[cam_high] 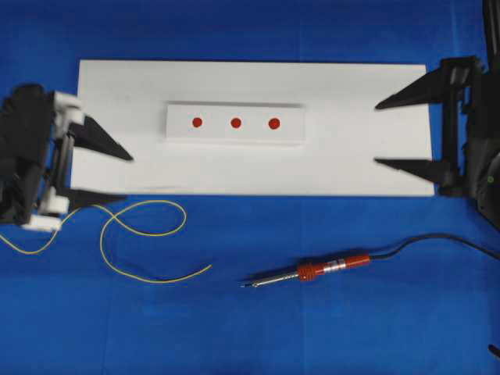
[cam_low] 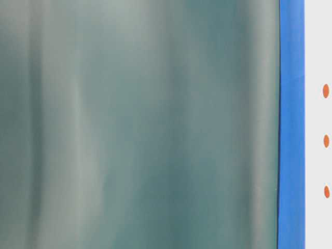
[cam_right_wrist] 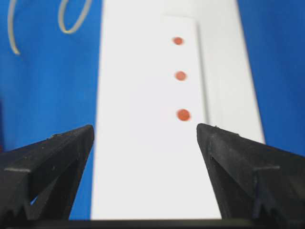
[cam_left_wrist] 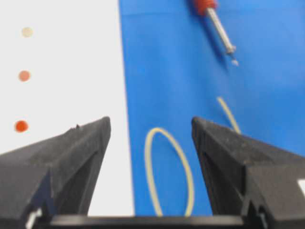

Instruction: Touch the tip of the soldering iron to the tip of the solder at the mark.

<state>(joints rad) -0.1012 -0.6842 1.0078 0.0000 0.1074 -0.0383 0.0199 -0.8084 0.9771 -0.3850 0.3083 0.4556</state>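
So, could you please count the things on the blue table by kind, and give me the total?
Red dots: 3
White boards (large board, small raised block): 2
Soldering iron: 1
Yellow solder wire: 1
Total: 7

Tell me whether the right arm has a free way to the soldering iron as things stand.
Probably yes. The soldering iron lies alone on the blue cloth, below the white board, with nothing over or beside it. The right hand is open and empty above the board's right end.
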